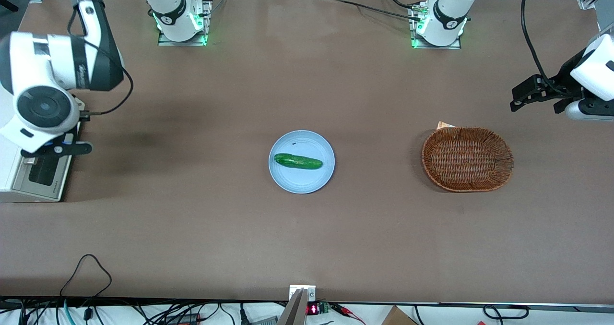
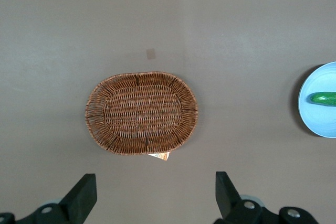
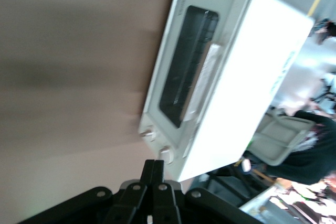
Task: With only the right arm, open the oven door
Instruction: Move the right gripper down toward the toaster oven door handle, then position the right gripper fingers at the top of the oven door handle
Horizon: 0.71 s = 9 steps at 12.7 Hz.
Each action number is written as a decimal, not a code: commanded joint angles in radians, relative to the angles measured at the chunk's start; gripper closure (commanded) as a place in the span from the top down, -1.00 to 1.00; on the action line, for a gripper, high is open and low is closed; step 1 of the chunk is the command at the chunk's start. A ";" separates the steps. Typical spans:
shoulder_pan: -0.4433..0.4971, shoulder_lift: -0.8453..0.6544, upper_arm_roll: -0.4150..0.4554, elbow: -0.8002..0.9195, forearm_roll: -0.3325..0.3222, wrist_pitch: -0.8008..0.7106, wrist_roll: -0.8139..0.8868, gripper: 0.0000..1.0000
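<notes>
1. Table (image 1: 307, 248): brown, bare over most of its top.
2. Right arm (image 1: 45, 82): white, over the working arm's end of the table, wrist hanging above the oven.
3. Oven (image 1: 33, 176): off-white, at the working arm's end of the table, mostly hidden under the arm in the front view.
4. Oven door (image 3: 184, 69): shut flat against the oven front, dark glass, pale bar handle (image 3: 202, 80) across it, two knobs beside it.
5. Basket (image 1: 467, 159): brown wicker, toward the parked arm's end.
6. Plate (image 1: 301, 183): pale blue, mid-table, a cucumber (image 1: 298, 161) lying on it.
7. Gripper (image 3: 154, 174): black fingers pressed together, nothing between them, clear of the oven, touching nothing.
</notes>
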 commanded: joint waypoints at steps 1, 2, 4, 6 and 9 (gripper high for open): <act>-0.012 0.027 -0.004 -0.012 -0.126 0.026 0.032 -0.97; -0.030 0.036 -0.004 -0.024 -0.174 0.032 0.084 -0.97; -0.057 0.044 -0.004 -0.072 -0.238 0.095 0.147 -0.97; -0.099 0.053 -0.004 -0.092 -0.283 0.147 0.186 -0.97; -0.139 0.050 -0.004 -0.142 -0.317 0.236 0.228 -0.97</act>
